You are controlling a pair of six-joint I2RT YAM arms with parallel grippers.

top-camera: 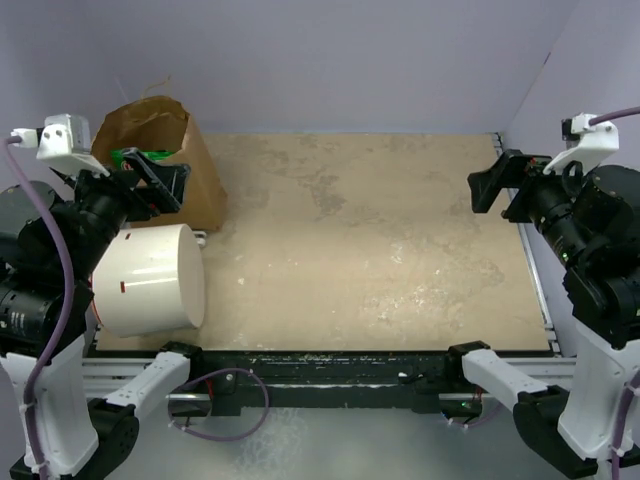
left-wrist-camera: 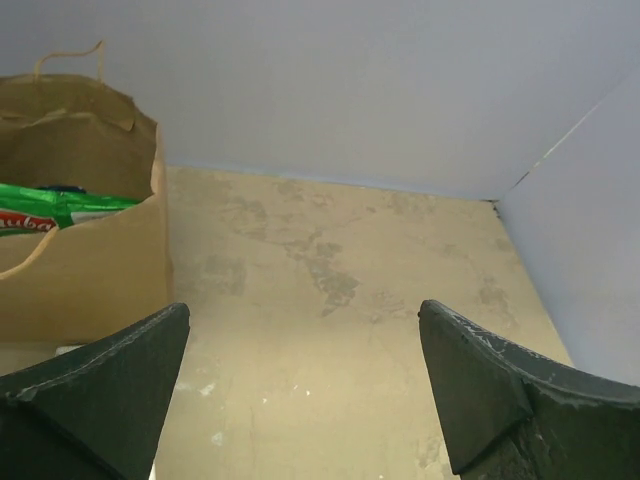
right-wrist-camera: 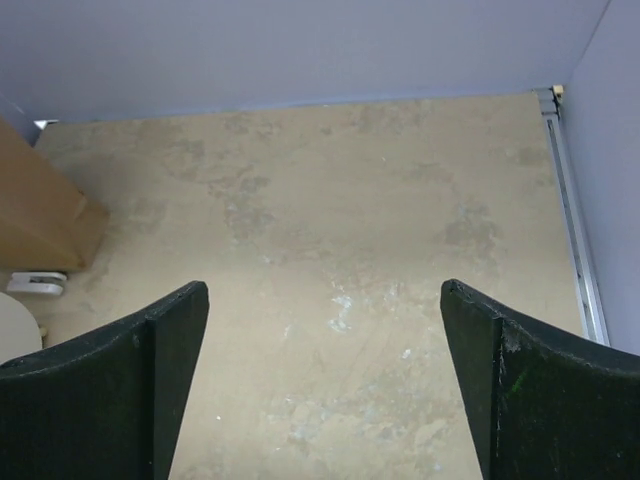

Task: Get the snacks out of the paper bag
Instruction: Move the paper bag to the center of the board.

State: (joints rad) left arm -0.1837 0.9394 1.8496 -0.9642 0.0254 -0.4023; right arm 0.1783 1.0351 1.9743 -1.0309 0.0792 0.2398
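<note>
The brown paper bag point(top-camera: 150, 122) stands upright at the table's far left corner, its mouth open. A bright green snack packet point(top-camera: 130, 155) shows inside its open top; in the left wrist view the same green packet point(left-wrist-camera: 60, 210) lies inside the bag point(left-wrist-camera: 90, 275). Other snacks are hidden inside. My left gripper point(top-camera: 165, 182) hovers just in front of the bag, open and empty, as the left wrist view shows point(left-wrist-camera: 303, 310). My right gripper point(top-camera: 497, 182) hangs at the far right, open over bare table point(right-wrist-camera: 325, 290). A corner of the bag point(right-wrist-camera: 40, 210) shows at the right wrist view's left edge.
A large white cylinder point(top-camera: 150, 280) lies on its side at the near left, just in front of the bag and under my left arm. Lavender walls close the back and right sides. A metal rail point(top-camera: 535, 280) runs along the table's right edge.
</note>
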